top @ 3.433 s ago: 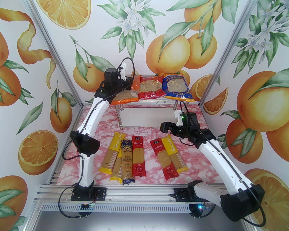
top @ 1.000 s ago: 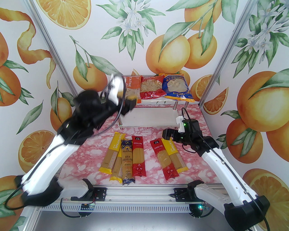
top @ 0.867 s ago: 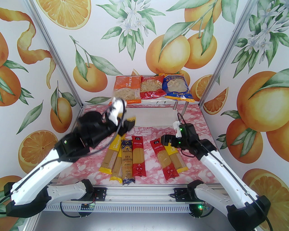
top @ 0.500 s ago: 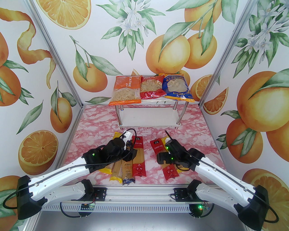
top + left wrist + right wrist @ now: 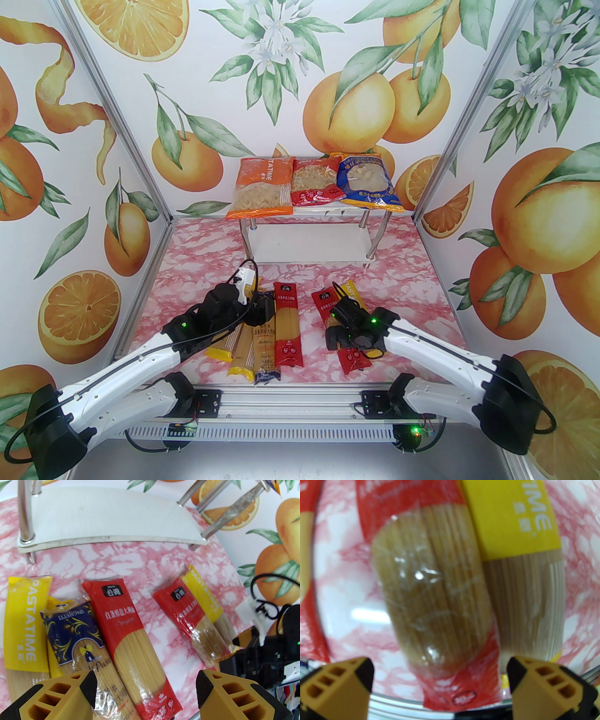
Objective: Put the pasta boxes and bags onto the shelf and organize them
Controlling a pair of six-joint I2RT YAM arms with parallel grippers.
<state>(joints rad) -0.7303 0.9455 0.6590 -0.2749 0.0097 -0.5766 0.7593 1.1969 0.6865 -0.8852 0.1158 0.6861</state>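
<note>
Probably the main risk sits near the front edge of the counter point(image 5: 197, 262): the right gripper point(image 5: 440, 674), spread wide and empty, hovers over a red pack point(image 5: 431, 592) touching a yellow pack point(image 5: 511, 526), and the left gripper point(image 5: 146, 686), likewise spread, over crowded, overlapping packs point(image 5: 70, 625), so either could pinch two or drag a neighbour. Farther back, the lower board of the shelf point(image 5: 309, 243) lies bare between chrome legs point(image 5: 247, 241); three bags point(image 5: 311, 185) fill its top.

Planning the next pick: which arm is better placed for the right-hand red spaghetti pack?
Right. The right end effector hangs open over that red pack; the left end effector is farther left.
</note>
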